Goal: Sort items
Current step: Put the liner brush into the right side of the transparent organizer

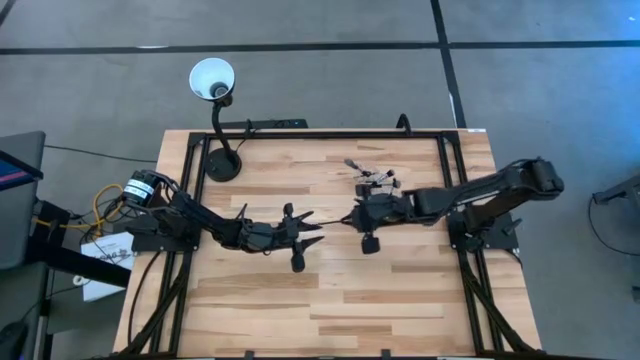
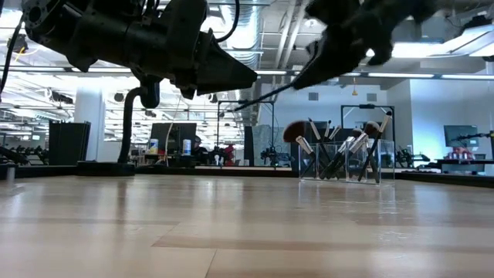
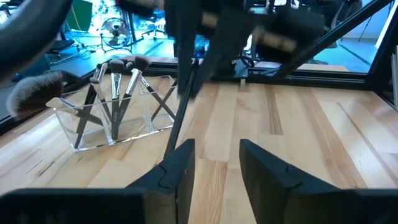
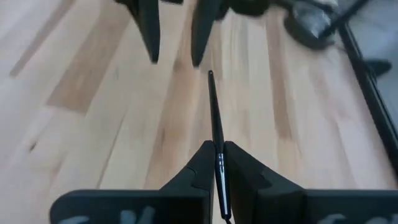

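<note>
A: How was the right gripper (image 4: 215, 163) found, and what was in it?

B: Its two fingers were seen clamped together on a slim brush (image 4: 214, 118), gripped near the silvery end, with the thin dark handle left sticking out ahead. The brush was carried in the air above the table (image 1: 400, 300), about mid-table, with its free end pointed across at the left gripper (image 3: 214, 163).

A: And the left one?

B: Its fingers were seen apart, with nothing between them. The handle tip was shown just ahead of those fingers, not touched by them. Which way the brush was being taken could not be told from this alone.

A: Why was the brush held by the far end?

B: Probably so that most of the handle was left free, which suits a pass or a drop into a slot.

A: Where were the other brushes?

B: They were stood bristles up in a clear holder (image 3: 118, 118) on the far part of the table, nearer the right arm's side. A wide fluffy brush (image 3: 31, 92) was seen at one end of it. A lamp (image 1: 212, 80) was stood at the far left corner, well apart
</note>
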Robot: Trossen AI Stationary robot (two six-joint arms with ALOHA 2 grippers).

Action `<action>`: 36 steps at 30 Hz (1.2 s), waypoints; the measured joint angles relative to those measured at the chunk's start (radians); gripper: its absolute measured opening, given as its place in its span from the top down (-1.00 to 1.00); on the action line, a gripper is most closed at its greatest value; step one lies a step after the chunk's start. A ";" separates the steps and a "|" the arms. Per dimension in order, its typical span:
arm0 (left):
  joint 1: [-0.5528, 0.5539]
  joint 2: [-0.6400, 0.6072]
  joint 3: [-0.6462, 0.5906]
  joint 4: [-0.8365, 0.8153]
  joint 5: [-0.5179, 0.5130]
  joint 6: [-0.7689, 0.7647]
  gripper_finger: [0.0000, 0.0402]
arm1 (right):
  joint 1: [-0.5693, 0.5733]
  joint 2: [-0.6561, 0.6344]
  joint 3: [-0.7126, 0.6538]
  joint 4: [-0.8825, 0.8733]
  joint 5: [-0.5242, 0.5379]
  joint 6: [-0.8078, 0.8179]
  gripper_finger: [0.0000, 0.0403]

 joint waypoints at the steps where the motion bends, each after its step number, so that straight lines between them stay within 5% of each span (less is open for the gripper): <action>1: 0.000 0.000 0.000 0.000 0.000 0.000 0.40 | 0.005 -0.019 0.033 -0.092 0.015 0.008 0.93; 9: 0.000 0.000 0.000 -0.003 0.000 -0.047 0.40 | -0.002 -0.131 0.312 -0.833 0.111 0.205 0.93; 17: 0.000 0.000 0.000 -0.003 0.000 -0.053 0.42 | -0.100 -0.172 0.351 -1.290 0.143 0.493 0.97; 36: 0.000 0.000 0.000 -0.017 0.000 -0.053 0.42 | -0.191 -0.058 0.261 -1.144 0.060 0.420 0.88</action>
